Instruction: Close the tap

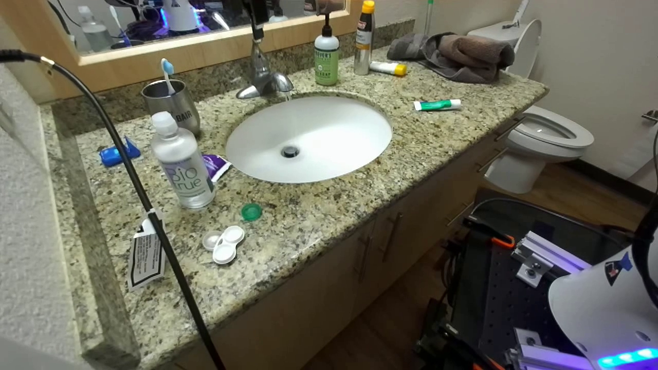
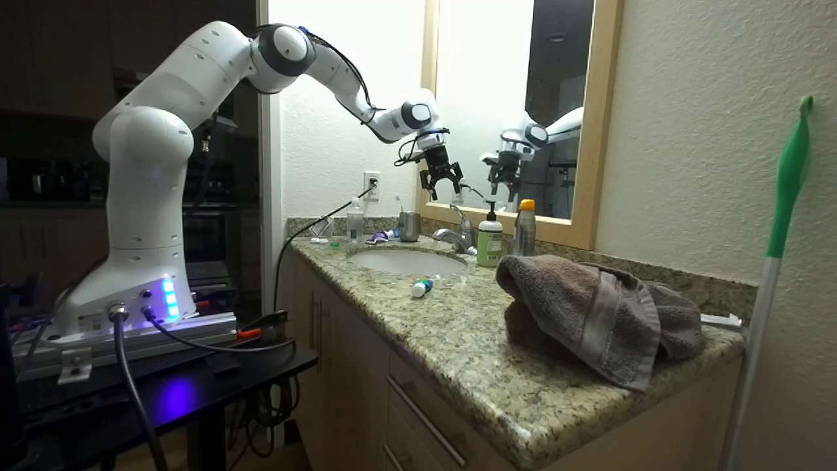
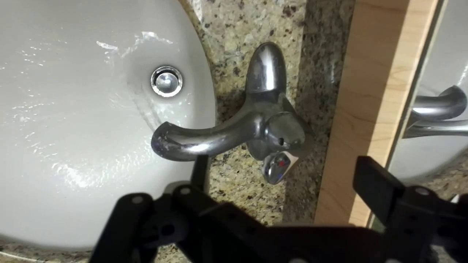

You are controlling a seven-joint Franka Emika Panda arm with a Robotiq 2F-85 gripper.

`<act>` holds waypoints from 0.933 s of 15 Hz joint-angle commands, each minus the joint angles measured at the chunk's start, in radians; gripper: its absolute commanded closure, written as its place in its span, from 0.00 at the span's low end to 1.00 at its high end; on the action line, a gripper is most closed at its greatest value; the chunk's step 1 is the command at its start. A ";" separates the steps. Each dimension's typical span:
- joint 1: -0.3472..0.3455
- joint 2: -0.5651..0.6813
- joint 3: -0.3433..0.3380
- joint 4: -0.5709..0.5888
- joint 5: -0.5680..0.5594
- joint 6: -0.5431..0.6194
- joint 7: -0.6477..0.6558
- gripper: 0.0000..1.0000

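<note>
Wrist view: tap, spout aslant leftward

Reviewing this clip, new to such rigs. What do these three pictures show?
The white machine is a jointed robot arm; the one in the mirror is its reflection. Two pictures come from cameras standing outside the robot. The third comes from a camera on its wrist, facing the tap and oval sink basin. The arm's black fingers stand apart above the tap and hold nothing. A thin stream of water appears to fall from the spout, so closing the tap seems not yet done.

In an exterior view, the granite countertop carries a soap pump bottle, a Biotrue bottle, a contact lens case, a metal tumbler with a toothbrush in it, a green-and-white tube and a crumpled towel, among other things.
</note>
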 commanded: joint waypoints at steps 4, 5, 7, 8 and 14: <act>-0.034 0.045 0.008 0.053 0.034 -0.250 0.013 0.00; -0.038 0.053 0.010 0.066 0.041 -0.303 0.014 0.00; -0.051 0.074 0.016 0.117 0.062 -0.405 0.016 0.00; -0.055 0.083 0.016 0.138 0.065 -0.442 0.018 0.00; -0.049 0.059 0.020 0.149 0.077 -0.377 0.021 0.00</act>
